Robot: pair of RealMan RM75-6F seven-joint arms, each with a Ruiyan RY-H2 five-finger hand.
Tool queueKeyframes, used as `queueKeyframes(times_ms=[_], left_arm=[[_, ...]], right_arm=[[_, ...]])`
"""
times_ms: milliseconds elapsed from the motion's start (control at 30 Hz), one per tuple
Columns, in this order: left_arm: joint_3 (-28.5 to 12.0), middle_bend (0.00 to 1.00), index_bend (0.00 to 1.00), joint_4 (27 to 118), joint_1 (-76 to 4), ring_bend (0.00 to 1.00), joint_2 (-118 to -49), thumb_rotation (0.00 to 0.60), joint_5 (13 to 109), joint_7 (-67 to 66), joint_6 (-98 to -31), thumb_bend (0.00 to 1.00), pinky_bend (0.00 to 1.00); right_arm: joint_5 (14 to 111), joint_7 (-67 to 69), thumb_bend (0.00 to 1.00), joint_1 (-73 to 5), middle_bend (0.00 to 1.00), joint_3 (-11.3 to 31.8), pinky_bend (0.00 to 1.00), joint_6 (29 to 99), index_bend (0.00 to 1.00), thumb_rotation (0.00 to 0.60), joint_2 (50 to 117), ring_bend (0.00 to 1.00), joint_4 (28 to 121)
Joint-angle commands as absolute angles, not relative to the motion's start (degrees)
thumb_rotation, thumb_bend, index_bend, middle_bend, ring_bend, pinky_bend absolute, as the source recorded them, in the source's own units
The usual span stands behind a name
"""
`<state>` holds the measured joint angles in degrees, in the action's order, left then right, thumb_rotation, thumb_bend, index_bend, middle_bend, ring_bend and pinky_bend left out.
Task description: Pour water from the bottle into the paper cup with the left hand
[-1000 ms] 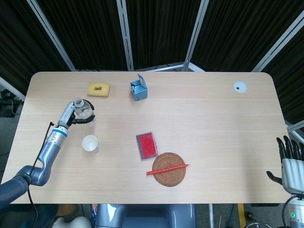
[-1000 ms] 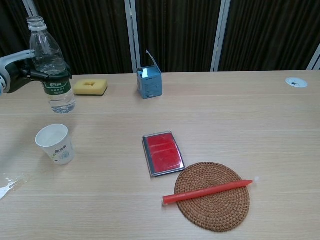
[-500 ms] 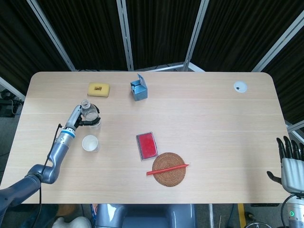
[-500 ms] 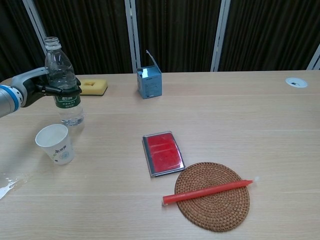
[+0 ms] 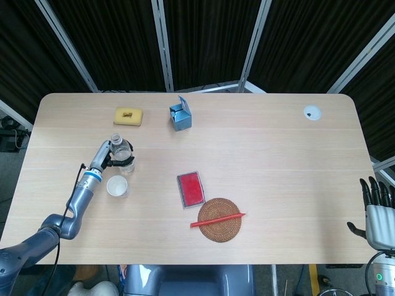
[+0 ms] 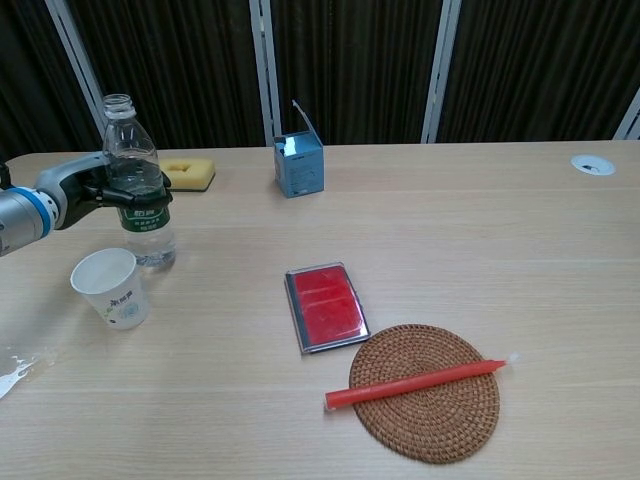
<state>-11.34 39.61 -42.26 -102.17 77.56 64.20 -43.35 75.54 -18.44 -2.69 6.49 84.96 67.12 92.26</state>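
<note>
Because the bottle (image 6: 137, 185) is uncapped, stands upright and is gripped around its green label, well below the open neck, the main risk I see is in the tilt: if the left hand (image 6: 92, 190) rolls it too quickly, or with the mouth not yet over the paper cup (image 6: 110, 288), water would land on the tabletop (image 6: 420, 225) beside the cup. A light paper cup could also be knocked over if the bottle's base or the forearm swings into it, since the cup sits just in front of and slightly to the left of the bottle in the chest view. A wet-looking patch (image 6: 15, 375) already lies near the tabletop's front left edge. As for the grasp, the fingers (image 6: 150, 199) of the left hand wrap the bottle at label height from the left side, with dark fingertips showing across the label; the bottle looks close to or resting on the tabletop, though I cannot tell which. The right hand (image 5: 378, 209) hangs off the tabletop's right edge, fingers spread and grasping nothing.
</note>
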Motion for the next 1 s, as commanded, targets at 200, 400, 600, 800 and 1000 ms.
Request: queueKeyframes(times_ms=[200, 400, 600, 800, 1000], left_arm=[[-10.97, 0.43, 0.57, 38.24, -42.56, 0.28, -102.97, 0.6, 77.87, 65.48, -42.3, 0.42, 0.32], [-10.6, 0.39, 0.52, 37.8, -42.5, 0.25, -103.35, 0.6, 78.21, 66.02, -42.19, 0.26, 0.28], [-9.61, 0.33, 0.47, 37.23, -42.07, 0.21, -103.5, 0.6, 79.44, 67.37, -43.12, 0.09, 0.22], [-9.1, 0.27, 0.4, 36.39, -41.78, 0.17, -103.72, 0.6, 79.88, 68.97, -43.18, 0.07, 0.2], [-8.52, 0.11, 0.15, 36.1, -41.5, 0.05, -103.51, 0.6, 80.57, 70.12, -43.71, 0.04, 0.08]], right_arm=[[75.46, -18.54, 0.0, -2.76, 0.0, 6.44, 0.0, 84.88, 0.0, 0.6, 67.17, 0.0, 92.28], [75.37, -18.54, 0.0, -2.73, 0.0, 6.42, 0.0, 84.88, 0.0, 0.6, 67.16, 0.0, 92.29], [75.32, -18.45, 0.0, -2.74, 0.0, 6.39, 0.0, 84.84, 0.0, 0.6, 67.14, 0.0, 92.24], [75.27, -18.46, 0.0, -2.77, 0.0, 6.39, 0.0, 84.8, 0.0, 0.6, 67.16, 0.0, 92.23], [75.31, -18.51, 0.0, -2.76, 0.0, 6.35, 0.0, 84.87, 0.0, 0.6, 67.19, 0.0, 92.22]])
